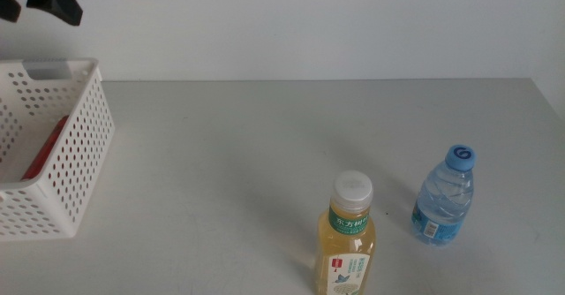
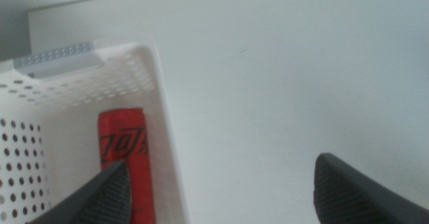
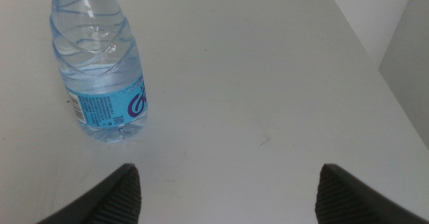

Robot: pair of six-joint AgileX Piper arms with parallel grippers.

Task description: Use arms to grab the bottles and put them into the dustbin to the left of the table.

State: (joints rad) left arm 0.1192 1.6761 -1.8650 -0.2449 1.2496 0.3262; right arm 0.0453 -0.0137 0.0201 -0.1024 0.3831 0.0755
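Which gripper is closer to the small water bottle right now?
Right. The right gripper is open just short of the water bottle; the left gripper, also open, hangs over the dustbin.

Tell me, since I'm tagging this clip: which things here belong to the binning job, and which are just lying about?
Job:
water bottle, upright
yellow-drink bottle, upright
basket
red can, lying in the basket
left gripper, open above the basket
right gripper, open near the water bottle

Lying about:
nothing visible

Two bottles (image 1: 346,238) on the table, one red can (image 2: 125,158) in the one dustbin (image 1: 84,145), two grippers (image 2: 221,190)
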